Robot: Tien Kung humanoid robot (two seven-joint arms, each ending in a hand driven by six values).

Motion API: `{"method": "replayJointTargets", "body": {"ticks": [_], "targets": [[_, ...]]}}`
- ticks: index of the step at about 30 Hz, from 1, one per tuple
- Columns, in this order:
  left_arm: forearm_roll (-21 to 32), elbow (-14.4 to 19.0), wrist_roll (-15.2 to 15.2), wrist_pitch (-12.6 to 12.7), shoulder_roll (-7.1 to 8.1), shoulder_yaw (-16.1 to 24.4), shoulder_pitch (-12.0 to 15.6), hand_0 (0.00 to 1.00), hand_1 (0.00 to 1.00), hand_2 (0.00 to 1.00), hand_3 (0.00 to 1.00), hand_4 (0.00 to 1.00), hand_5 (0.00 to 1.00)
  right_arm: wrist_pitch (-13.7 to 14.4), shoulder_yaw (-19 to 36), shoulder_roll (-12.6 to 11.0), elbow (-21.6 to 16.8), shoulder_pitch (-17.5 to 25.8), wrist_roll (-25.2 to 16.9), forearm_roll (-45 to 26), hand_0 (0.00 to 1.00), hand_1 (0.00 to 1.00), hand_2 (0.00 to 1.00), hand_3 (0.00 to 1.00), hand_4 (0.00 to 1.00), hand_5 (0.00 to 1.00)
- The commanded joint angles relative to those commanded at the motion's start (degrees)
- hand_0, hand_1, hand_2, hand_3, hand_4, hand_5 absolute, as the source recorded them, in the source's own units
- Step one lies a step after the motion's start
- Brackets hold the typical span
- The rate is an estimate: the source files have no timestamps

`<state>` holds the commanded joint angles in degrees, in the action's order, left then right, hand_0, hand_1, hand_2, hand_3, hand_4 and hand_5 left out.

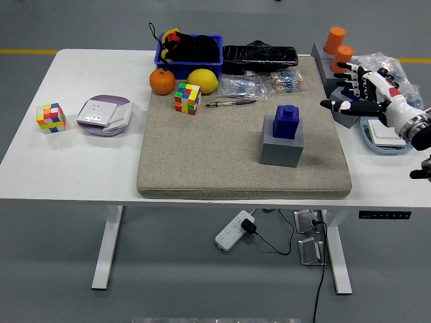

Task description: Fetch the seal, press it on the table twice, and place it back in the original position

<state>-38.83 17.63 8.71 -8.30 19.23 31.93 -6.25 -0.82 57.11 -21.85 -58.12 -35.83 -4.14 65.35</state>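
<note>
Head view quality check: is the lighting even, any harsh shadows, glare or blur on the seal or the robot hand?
Head view: lighting soft and even, with only a faint shadow beside the blue seal on its grey base; mild sheen on the black plastic package; the seal is sharp, the right hand with spread fingers shows no obvious motion blur.

Blue seal on a grey block, beige mat, white surface, orange fruit, yellow lemon, two multicoloured cubes.
</note>
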Motion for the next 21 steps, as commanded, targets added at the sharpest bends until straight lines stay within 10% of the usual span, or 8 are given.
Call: {"method": "replayJointTargets", "body": {"ticks": [21], "targets": [[0.00,0.01,-0.02,-0.11,-0.04,-0.65,-0.19,0.820,0.797,0.765,0.814,0.767,0.284,3.42,-2.87,6.96,4.48,-0.41,-4.59,1.93,0.854,0.921,0.953,0.998,0.998,0.029]]}}
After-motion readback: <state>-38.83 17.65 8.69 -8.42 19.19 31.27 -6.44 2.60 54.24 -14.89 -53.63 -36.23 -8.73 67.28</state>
